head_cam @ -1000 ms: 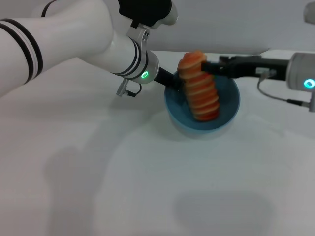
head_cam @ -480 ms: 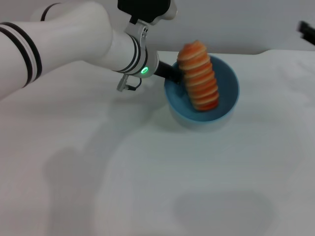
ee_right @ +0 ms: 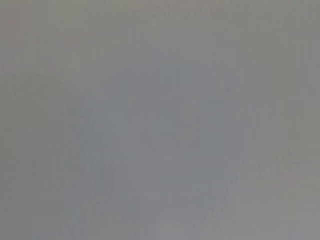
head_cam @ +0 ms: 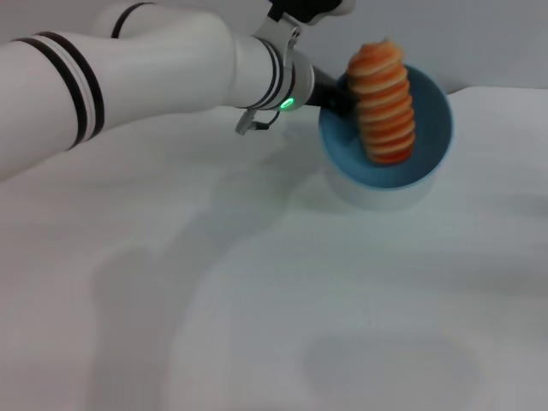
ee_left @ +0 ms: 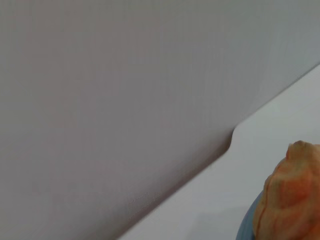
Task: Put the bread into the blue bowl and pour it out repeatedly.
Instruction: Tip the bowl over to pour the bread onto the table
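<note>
The blue bowl [head_cam: 431, 128] is at the back right in the head view, tipped with its opening toward me. The bread [head_cam: 385, 101], striped orange-red and cream, stands on end inside it, leaning on the far wall with its top above the rim. My left gripper [head_cam: 336, 92] is shut on the bowl's left rim, its dark fingers reaching in from the white arm. The left wrist view shows only the bread's tip [ee_left: 292, 197] and a sliver of the bowl's rim [ee_left: 245, 231]. My right gripper is out of view; its wrist view is plain grey.
The white table [head_cam: 257, 300] spreads below and in front of the bowl. A grey wall [ee_left: 125, 90] stands behind the table's far edge, which has a notch [ee_left: 232, 141].
The right gripper, at the bread a second ago, has let go and drawn away out of view. The left gripper has carried the bowl with the bread right and farther back.
</note>
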